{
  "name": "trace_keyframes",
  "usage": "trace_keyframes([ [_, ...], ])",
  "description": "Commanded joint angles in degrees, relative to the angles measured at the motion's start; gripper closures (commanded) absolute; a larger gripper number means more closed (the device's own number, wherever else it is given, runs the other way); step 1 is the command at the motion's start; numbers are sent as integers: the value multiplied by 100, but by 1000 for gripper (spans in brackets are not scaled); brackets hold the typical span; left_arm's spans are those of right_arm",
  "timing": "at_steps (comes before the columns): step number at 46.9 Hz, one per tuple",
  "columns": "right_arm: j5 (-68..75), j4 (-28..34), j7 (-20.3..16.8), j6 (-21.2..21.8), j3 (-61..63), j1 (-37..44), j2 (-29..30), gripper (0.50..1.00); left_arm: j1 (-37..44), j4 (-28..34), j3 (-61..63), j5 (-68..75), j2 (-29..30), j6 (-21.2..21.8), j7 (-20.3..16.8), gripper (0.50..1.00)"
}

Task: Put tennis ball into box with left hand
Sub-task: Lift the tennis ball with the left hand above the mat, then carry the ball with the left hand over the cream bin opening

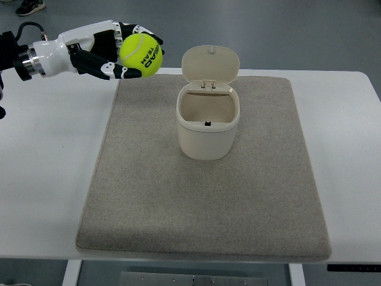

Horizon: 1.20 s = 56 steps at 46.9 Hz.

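Observation:
A yellow-green tennis ball (141, 53) with black print is held in my left hand (122, 50), whose white and black fingers curl around it. The hand hovers above the far left corner of the grey mat (202, 196), to the left of the box. The box (208, 125) is a cream bin standing on the mat's far middle, its hinged lid (209, 64) flipped up and back so the inside shows. The ball is apart from the box, roughly a hand's width left of its lid. My right arm does not show.
The mat lies on a white table (47, 179). Grey floor lies beyond the far edge, with a dark shoe (30, 7) at the top left. A black cable (27, 27) runs near my left wrist.

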Motion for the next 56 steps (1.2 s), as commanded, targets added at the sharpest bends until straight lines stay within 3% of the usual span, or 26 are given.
trace_keyframes([
  [1, -4, 0, 0, 0, 0, 0, 0, 599, 259, -10, -176, -2, -234, 240, 4, 881],
  [16, -4, 0, 0, 0, 0, 0, 0, 599, 629, 7, -414, 7, -903, 662, 13, 881],
  [44, -4, 0, 0, 0, 0, 0, 0, 599, 840, 130, -379, 104, -1403, 978, 57, 879],
  [56, 5, 0, 0, 0, 0, 0, 0, 599, 849, 552, -370, 104, -1913, 1172, 65, 879],
])
